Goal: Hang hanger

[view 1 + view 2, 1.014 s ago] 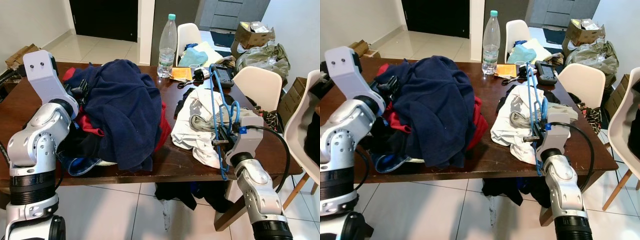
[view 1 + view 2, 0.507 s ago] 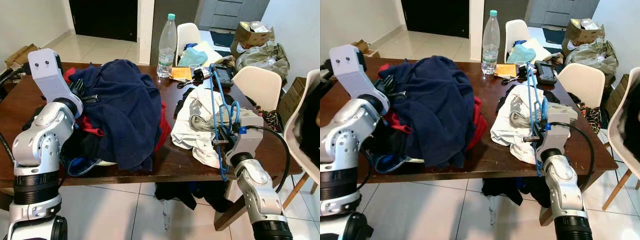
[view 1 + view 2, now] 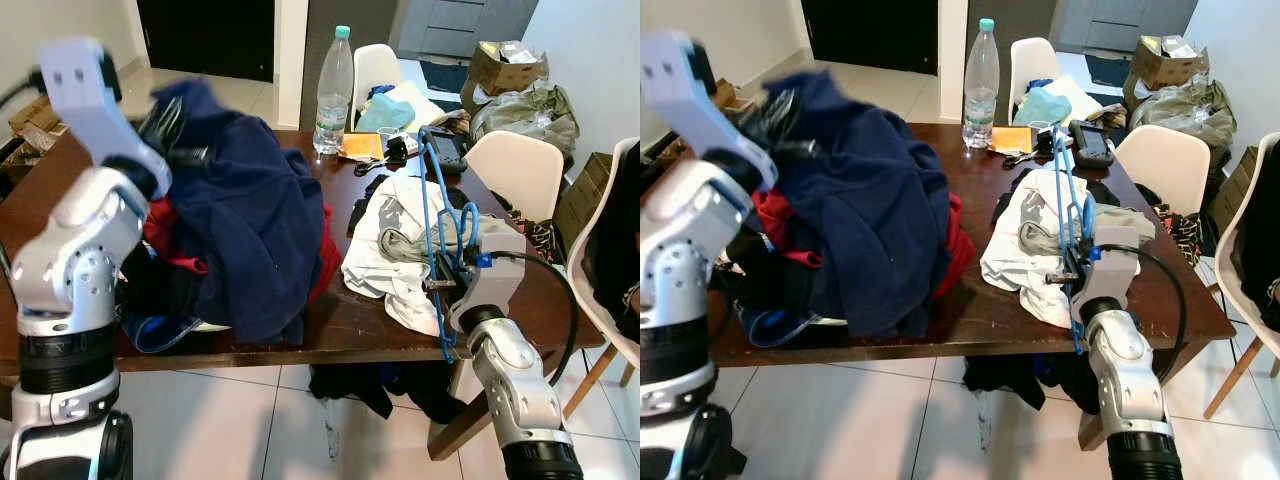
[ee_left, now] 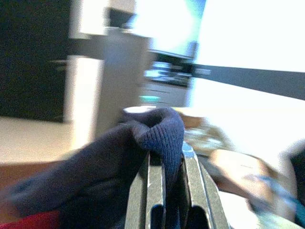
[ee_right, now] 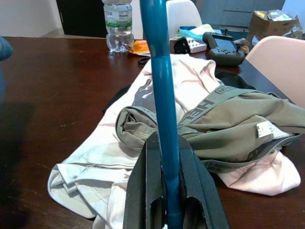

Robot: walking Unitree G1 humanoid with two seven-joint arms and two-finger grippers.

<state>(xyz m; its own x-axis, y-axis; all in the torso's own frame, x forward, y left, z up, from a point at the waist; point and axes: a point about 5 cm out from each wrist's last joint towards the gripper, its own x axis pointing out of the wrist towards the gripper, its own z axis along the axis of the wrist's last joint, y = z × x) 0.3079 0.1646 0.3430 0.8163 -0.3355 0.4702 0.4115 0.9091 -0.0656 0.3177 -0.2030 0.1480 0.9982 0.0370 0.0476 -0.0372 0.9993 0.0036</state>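
Observation:
My right gripper [image 3: 441,278] is shut on a blue plastic hanger [image 3: 430,210], held upright over the table's right front part; in the right wrist view the hanger's bar [image 5: 160,90] runs up between the fingers [image 5: 145,191]. My left gripper [image 3: 175,115] is raised at the left and shut on a fold of the navy garment [image 3: 250,215]; the left wrist view shows navy cloth [image 4: 159,131] pinched between the fingers [image 4: 152,186]. The garment drapes over a clothes pile with red cloth [image 3: 165,235] beneath.
The brown table [image 3: 340,320] also carries a white and olive clothes heap [image 3: 400,240], a water bottle [image 3: 335,90], a black controller [image 3: 445,152] and small items. White chairs [image 3: 525,175] stand at the right and the far side. Dark clothes [image 3: 350,385] lie on the floor.
My left arm has lifted, pulling the top of the navy garment upward and to the left. The right gripper and hanger have stayed still.

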